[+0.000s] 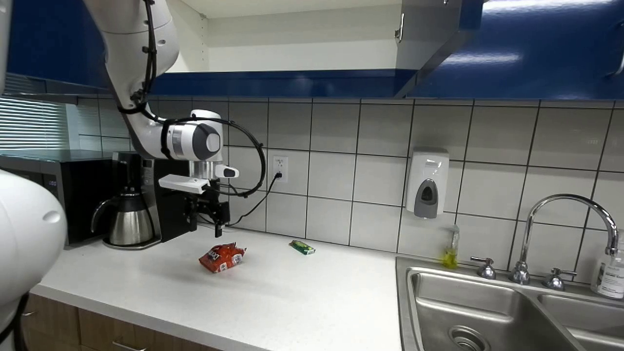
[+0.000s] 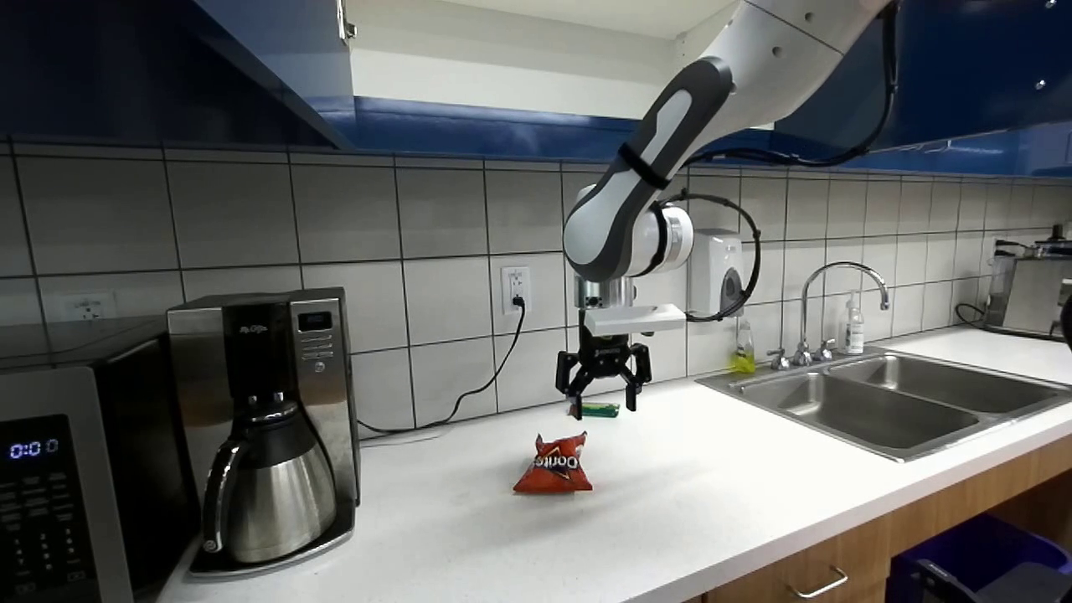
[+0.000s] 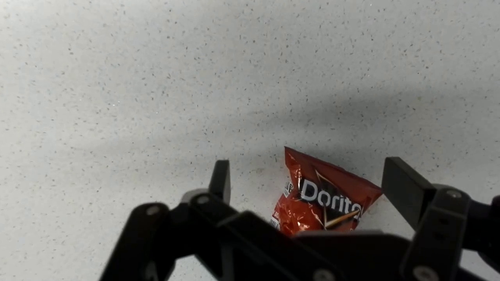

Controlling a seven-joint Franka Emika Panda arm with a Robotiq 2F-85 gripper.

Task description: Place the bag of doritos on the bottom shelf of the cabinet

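Observation:
The bag of doritos, a small red crinkly packet, lies on the white counter in both exterior views (image 1: 222,258) (image 2: 554,469). In the wrist view the bag (image 3: 324,195) shows between the fingers, its lower part hidden by the gripper body. My gripper (image 1: 205,230) (image 2: 604,409) (image 3: 308,175) is open and empty, pointing down above the counter, higher than the bag. The blue cabinet (image 1: 282,84) (image 2: 502,130) is on the wall above, open in front with a white interior. The top of its bottom shelf is hidden behind the blue lower edge.
A small green packet (image 1: 302,247) (image 2: 600,410) lies near the tiled wall. A coffee maker (image 2: 260,435) and microwave (image 2: 67,469) stand at one end, a sink (image 1: 407,292) at the other. An open cabinet door (image 1: 434,44) hangs beside the opening. A cord (image 2: 477,392) runs along the wall.

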